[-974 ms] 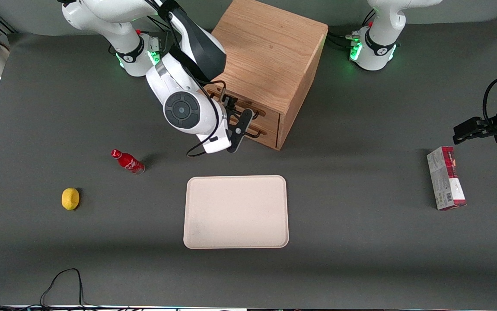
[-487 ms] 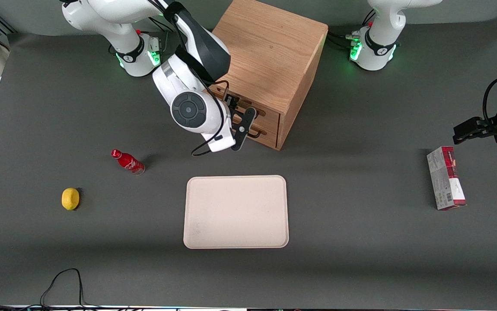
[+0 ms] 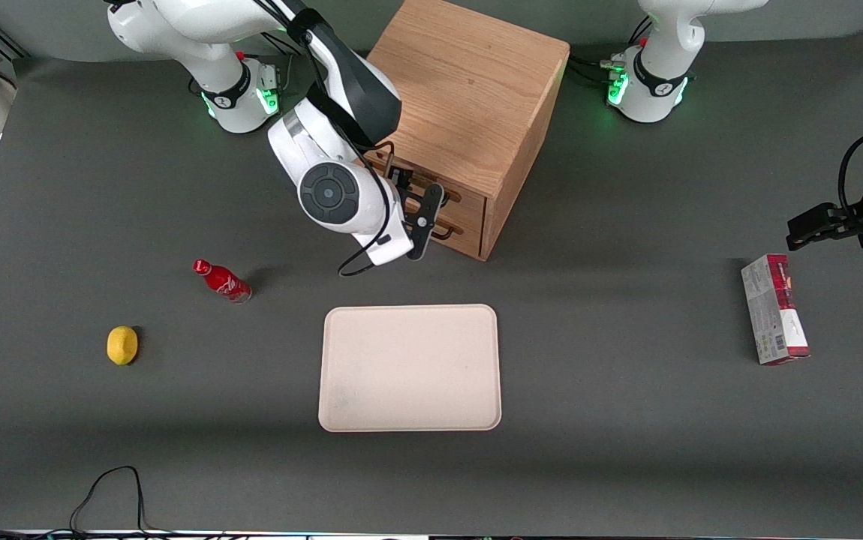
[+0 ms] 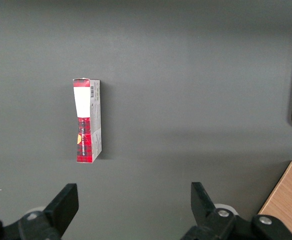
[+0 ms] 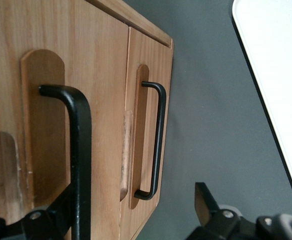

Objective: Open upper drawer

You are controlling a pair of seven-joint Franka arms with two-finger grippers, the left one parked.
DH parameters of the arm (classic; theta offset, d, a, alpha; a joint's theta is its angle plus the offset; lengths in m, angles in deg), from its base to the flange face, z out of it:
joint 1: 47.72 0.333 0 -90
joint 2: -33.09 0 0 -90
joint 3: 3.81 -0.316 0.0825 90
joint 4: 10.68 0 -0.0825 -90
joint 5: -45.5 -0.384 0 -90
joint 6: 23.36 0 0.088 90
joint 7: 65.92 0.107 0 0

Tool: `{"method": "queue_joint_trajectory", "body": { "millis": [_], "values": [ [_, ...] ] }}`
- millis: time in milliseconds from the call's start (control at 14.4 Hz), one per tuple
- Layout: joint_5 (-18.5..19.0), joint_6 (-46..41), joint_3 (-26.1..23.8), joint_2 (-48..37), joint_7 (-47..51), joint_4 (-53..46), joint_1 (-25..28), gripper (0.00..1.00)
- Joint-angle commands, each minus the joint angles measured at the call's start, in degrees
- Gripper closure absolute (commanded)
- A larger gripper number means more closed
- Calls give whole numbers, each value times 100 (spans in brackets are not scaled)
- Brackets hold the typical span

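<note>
The oak cabinet [image 3: 469, 82] stands at the back of the table, its two drawer fronts facing the front camera at an angle. The upper drawer [image 3: 467, 199] [image 5: 100, 75] is shut, flush with the lower drawer [image 5: 151, 60] beneath it. My right gripper [image 3: 410, 196] [image 5: 133, 196] is open, right up against the drawer fronts. The upper drawer's black wire handle [image 5: 80, 150] runs between the fingers, close beside one fingertip [image 5: 65, 205]. The other fingertip [image 5: 203, 197] hangs over the grey table, past the lower handle [image 5: 158, 140]. Nothing is gripped.
A cream tray [image 3: 409, 367] lies in front of the cabinet, nearer the front camera. A red bottle [image 3: 221, 280] and a lemon [image 3: 121, 345] lie toward the working arm's end. A red and white box [image 3: 773, 309] [image 4: 87, 120] lies toward the parked arm's end.
My wrist has hardly moved. The drawers and the other objects have stayed still.
</note>
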Motion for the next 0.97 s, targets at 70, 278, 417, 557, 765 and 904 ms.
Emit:
{"method": "queue_joint_trajectory", "body": {
  "millis": [70,278,417,557,765,904],
  "values": [
    [-140,276,100,-76,-184,167,49,0],
    [-140,329,109,-50,-184,167,49,0],
    [-140,434,109,-6,-184,219,49,0],
    [-140,539,109,-6,-175,290,49,0],
    [-140,540,118,-6,-175,299,14,0],
    [-140,540,126,3,-184,290,-3,0]
  ]
}}
